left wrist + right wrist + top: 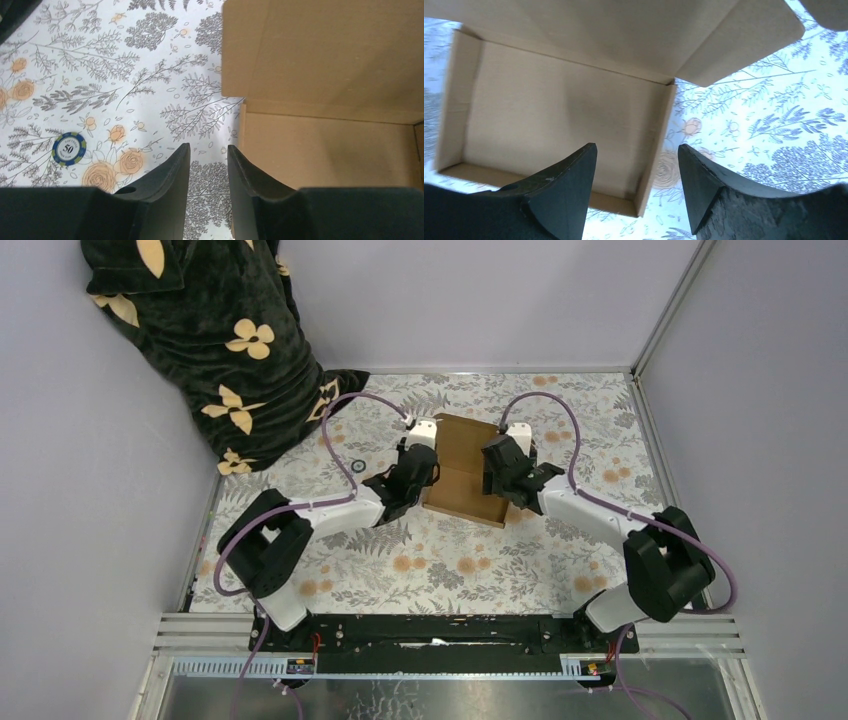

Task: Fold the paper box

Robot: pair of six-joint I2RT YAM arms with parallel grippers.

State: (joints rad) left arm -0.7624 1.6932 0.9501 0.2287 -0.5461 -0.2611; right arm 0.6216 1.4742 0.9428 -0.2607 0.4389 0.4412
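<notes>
Top external view: left pincer [207, 147], narrowly parted and empty, sits just beside the paper box [462, 472], which lies mid-tabletop [400, 570] with its lid flap open. Right pincer [636, 146] gapes wide astride the right wall. The cardboard is probably light and stiff, so grip flap edges.

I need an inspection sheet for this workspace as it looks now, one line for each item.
Surface: white floral-print table cover, lying flat.
Job's things: brown corrugated cardboard box, side walls raised, lid open.
Clutter: round blue poker chip marked 50; black cloth with yellow flowers in the far left corner.
Tools: left tool open, empty, beside the box; right tool open, empty, over the box's right wall.
Cables: purple cables looping from both arms.
Surroundings: pale lilac walls; silver metal rail at the near edge.
</notes>
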